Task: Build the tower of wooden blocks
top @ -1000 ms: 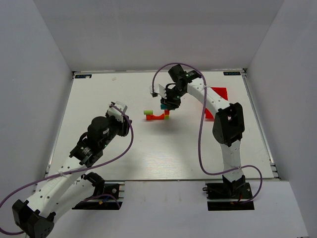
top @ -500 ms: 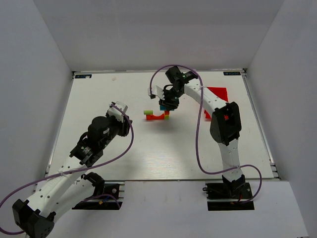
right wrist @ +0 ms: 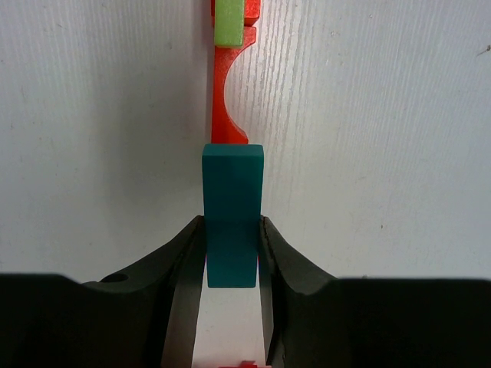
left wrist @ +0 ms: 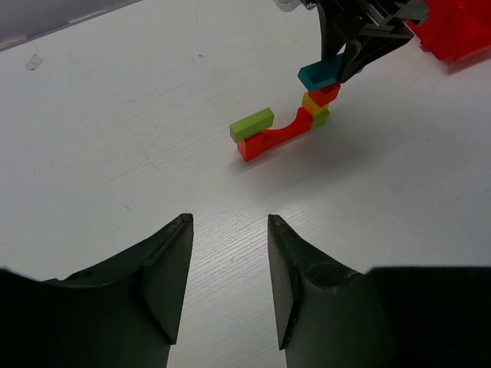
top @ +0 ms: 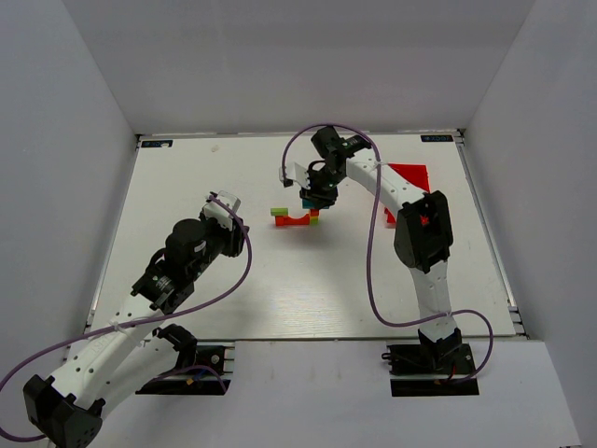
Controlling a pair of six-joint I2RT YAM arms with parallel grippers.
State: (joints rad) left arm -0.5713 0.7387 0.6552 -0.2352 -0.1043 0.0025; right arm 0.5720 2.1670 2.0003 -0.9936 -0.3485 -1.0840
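A red arch [left wrist: 278, 134] lies on the table with a lime-green block [left wrist: 252, 123] on its left end; it also shows in the top view [top: 297, 220]. At its right end stand a lime-green cube [left wrist: 321, 118], a yellow cube [left wrist: 311, 102] and a red-orange piece [left wrist: 326, 93]. My right gripper [top: 312, 194] is shut on the teal bar [right wrist: 232, 207] and holds it just above that stack, the bar showing teal [left wrist: 321, 74] in the left wrist view. My left gripper [left wrist: 229, 224] is open and empty, well short of the blocks.
A larger red plastic bin [top: 409, 181] sits at the back right, partly behind the right arm, and shows at the top right of the left wrist view [left wrist: 460, 31]. The table's back edge [top: 233, 136] lies beyond the blocks.
My right gripper has shifted slightly left and down with the teal bar over the right end of the arch. The left arm has not moved.
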